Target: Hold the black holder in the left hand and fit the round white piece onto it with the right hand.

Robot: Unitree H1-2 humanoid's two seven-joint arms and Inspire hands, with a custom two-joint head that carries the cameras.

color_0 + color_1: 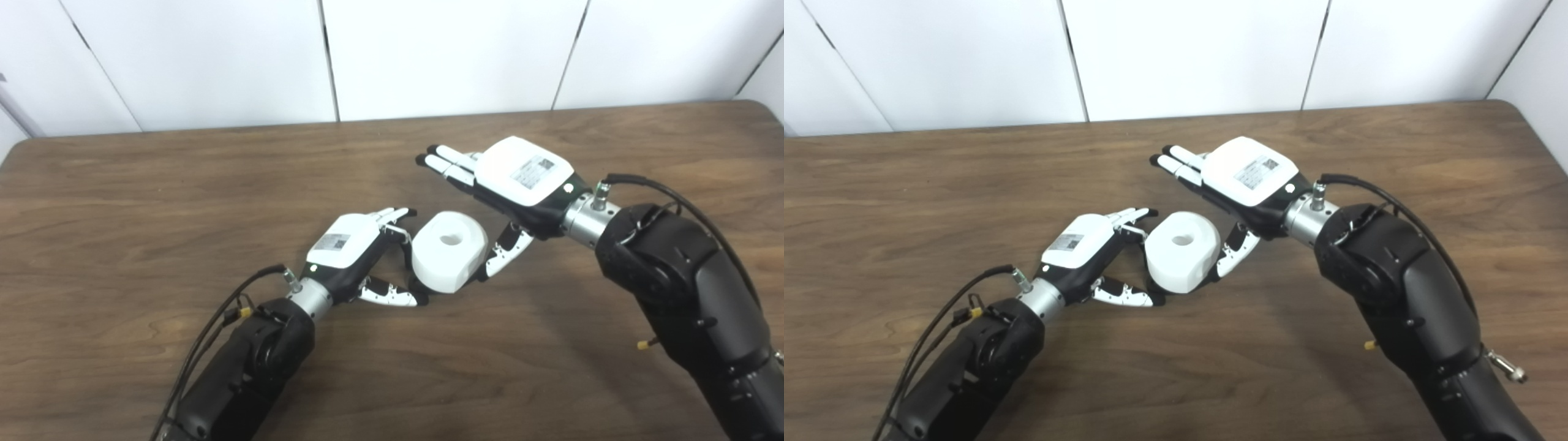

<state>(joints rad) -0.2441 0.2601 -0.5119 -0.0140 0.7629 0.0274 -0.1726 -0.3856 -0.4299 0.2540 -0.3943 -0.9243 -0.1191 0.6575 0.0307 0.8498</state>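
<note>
Your left forearm enters nearest the camera at the lower left, dark-shelled, with a black cable looping beside it. Follow it up to your left hand [355, 257]: back plate facing up, fingers curled forward and thumb stretched low along the counter [153, 202], both reaching to the left side of the round white piece [450, 250]. You cannot tell from either view whether that hand actually clamps the piece or merely rests against it, since the contact side is hidden. No black holder can be made out; if one sits under the hand or the piece, it is covered.

Note the round white piece itself: a thick white disc with a round hole in its upper face, tilted slightly, sitting at the middle of the counter between your two hands.

Move right to your right hand [520, 177]. Its fingers are spread straight and extended away toward the far left, above and behind the piece, gripping nothing. Its thumb [505, 250] hangs down and touches or nearly touches the right flank of the piece. Your right forearm runs off the lower right corner.
</note>
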